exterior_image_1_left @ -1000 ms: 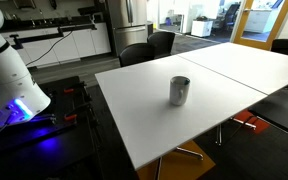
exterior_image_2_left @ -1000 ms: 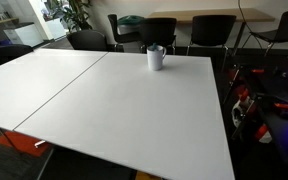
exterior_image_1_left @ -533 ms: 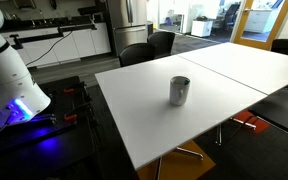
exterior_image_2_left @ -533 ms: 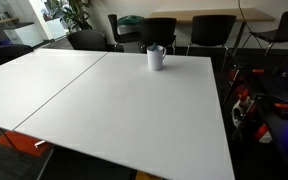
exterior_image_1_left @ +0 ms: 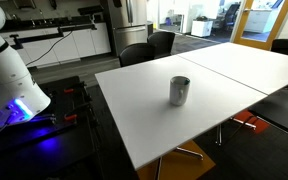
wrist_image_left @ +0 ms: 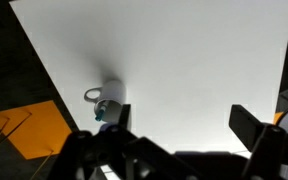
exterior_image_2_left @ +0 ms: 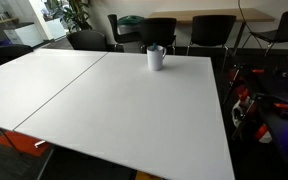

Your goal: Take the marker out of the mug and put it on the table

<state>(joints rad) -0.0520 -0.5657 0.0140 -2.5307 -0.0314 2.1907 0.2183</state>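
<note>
The white mug (exterior_image_1_left: 179, 90) stands upright on the white table (exterior_image_1_left: 164, 125), near its middle in one exterior view and toward the far side in the other (exterior_image_2_left: 156, 57). In the wrist view the mug (wrist_image_left: 105, 103) is seen from high above, left of my gripper (wrist_image_left: 177, 125). The gripper is open and empty, well above the table, its two dark fingers wide apart. The marker can be made out; it sticks up out of the mug. The gripper just shows at the top edge of one exterior view.
The white robot base (exterior_image_1_left: 9, 70) stands beside the table's end. Black chairs (exterior_image_2_left: 159, 32) line the far side. An adjoining white table (exterior_image_1_left: 249, 60) meets this one at a seam. An orange object (wrist_image_left: 29, 130) lies on the floor beside the table edge.
</note>
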